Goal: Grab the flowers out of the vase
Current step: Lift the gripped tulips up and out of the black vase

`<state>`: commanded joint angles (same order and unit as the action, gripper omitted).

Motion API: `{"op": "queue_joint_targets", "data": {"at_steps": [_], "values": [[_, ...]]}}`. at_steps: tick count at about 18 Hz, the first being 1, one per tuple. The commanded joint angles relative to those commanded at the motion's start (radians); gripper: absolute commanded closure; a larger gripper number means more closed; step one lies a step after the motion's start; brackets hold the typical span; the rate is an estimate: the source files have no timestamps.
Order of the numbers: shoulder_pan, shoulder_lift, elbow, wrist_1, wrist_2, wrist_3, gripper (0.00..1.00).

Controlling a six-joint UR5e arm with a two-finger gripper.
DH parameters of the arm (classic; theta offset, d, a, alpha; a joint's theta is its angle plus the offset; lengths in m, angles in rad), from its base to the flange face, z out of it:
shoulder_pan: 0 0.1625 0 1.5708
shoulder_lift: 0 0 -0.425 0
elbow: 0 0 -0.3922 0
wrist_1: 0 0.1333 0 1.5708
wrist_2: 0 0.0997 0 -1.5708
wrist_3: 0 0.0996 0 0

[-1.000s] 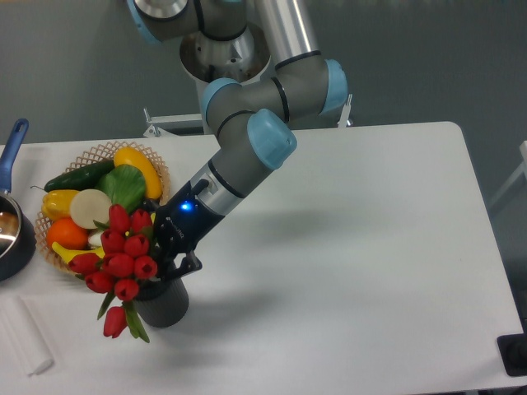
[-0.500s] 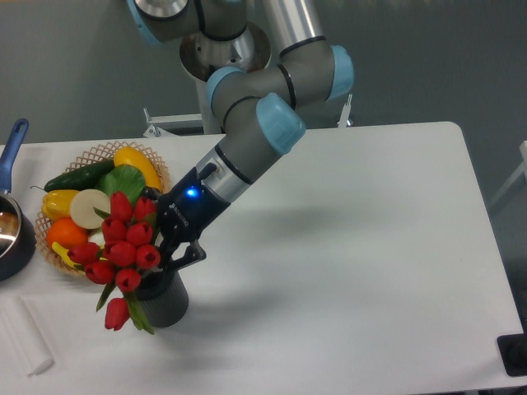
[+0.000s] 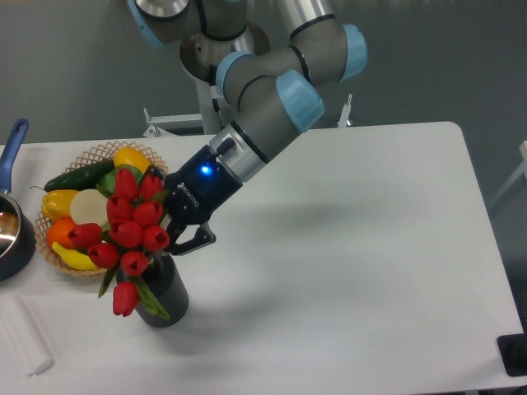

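Note:
The flowers (image 3: 125, 234), a bunch of red tulip buds with green leaves, hang above the vase (image 3: 165, 296), a short dark grey cylinder near the table's front left. One bud (image 3: 125, 299) droops lower, in front of the vase. My gripper (image 3: 170, 233) reaches in from the upper right and is shut on the flowers' stems just above the vase's opening. The stems' lower ends are hidden behind the buds and the vase rim.
A wicker basket (image 3: 152, 158) with fruit and vegetables sits behind the flowers at the left. A dark pot with a blue handle (image 3: 11, 141) stands at the left edge. A white folded cloth (image 3: 25, 336) lies at the front left.
The gripper has risen and shifted slightly right, lifting the flowers up with it. The vase has stayed in place.

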<state>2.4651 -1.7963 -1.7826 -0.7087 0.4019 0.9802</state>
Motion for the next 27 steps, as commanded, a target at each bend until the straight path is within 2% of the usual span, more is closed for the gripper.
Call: {"op": "queue_joint_targets", "data": {"at_steps": [12,17,22,24,27], "values": [[0.028,-0.005,0.164,-0.002,-0.046,-0.207,0.5],[0.043,-0.006,0.178,-0.002,-0.049,-0.21,0.5],[0.084,-0.015,0.245,-0.002,-0.092,-0.262,0.5],[0.09,-0.038,0.268,-0.002,-0.092,-0.265,0.5],[0.139,-0.04,0.27,-0.003,-0.092,-0.264,0.5]]}}
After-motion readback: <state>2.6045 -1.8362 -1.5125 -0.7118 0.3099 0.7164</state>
